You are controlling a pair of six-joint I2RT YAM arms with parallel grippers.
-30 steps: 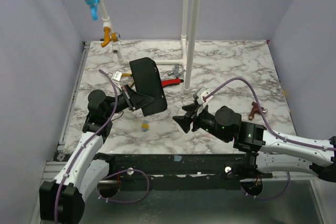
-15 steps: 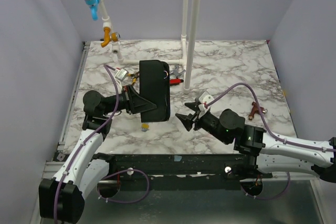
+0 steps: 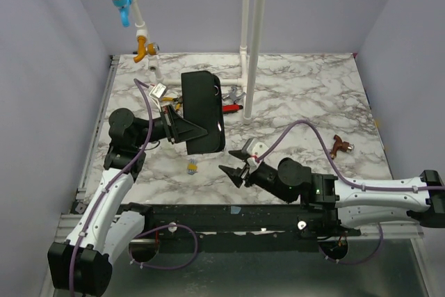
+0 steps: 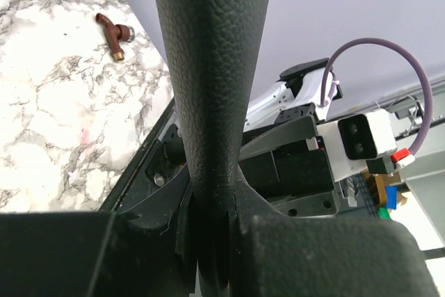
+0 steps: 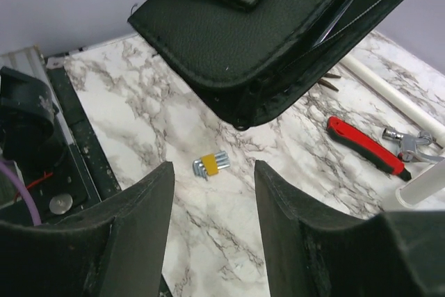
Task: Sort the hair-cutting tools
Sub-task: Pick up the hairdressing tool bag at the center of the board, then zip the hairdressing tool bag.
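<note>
The left gripper (image 3: 182, 130) stays clamped on the black case (image 3: 201, 106), now swung straighter at centre-left, while the open, empty right gripper (image 3: 233, 174) has moved closer at lower centre; the hair-cutting tools presumably lie hidden inside.

A small silver tap-like fitting lies on the desk (image 3: 299, 95) at the far side, right by the upright white pipe (image 3: 254, 46) and just past the tip of the red-handled tool (image 5: 361, 145); can't tell if they touch. The slim items sit inside a black pouch (image 3: 201, 113). The pouch is off the desk and tilted, pinched at its near-left edge by the left claw (image 3: 193, 130). Its mouth gapes on the right side. A thin dark stick-like tool (image 5: 348, 5) shows along that opening, mostly hidden. There is a pale ring (image 3: 217, 93) at the pouch's far-right corner; can't tell what it is.
</note>
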